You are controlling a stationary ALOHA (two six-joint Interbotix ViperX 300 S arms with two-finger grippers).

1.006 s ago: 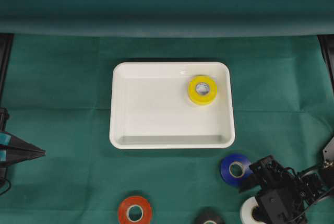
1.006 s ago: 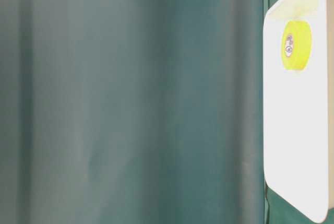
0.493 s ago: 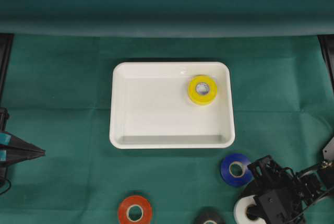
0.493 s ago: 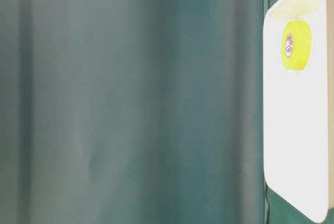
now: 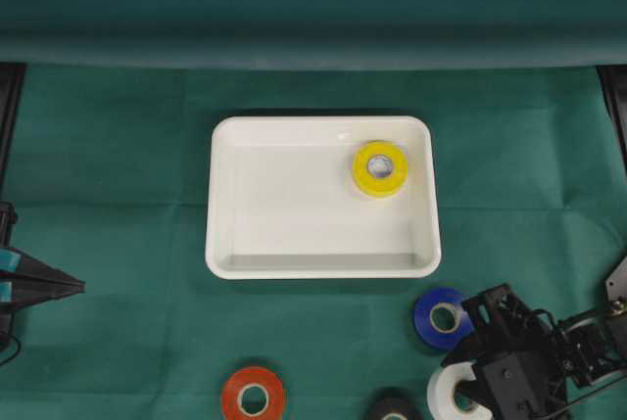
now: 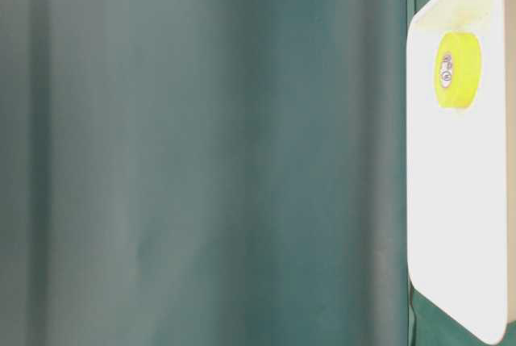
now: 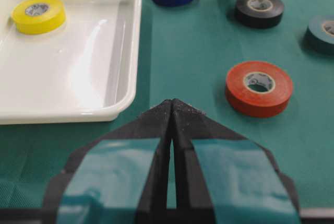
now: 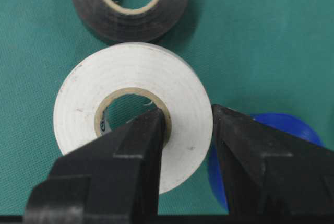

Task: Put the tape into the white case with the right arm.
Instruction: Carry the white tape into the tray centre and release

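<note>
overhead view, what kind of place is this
Most likely a robot lab bench for pick-and-place trials. A green cloth covers the table and hangs as a backdrop, two grippers reach in from the sides, and colored tape rolls lie around a white case.

- The case (image 5: 322,197) lies at the centre of the overhead frame on the cloth (image 5: 118,165).
- One tape roll (image 5: 379,167) lies inside the case, in its upper right corner.
- Below the case, along the lower edge of the frame, three rolls lie on the cloth: one at lower centre-left (image 5: 253,396), one at bottom centre (image 5: 393,407), one below the case's lower right corner (image 5: 441,315); a fourth, just below that, is held up in the right gripper.
</note>
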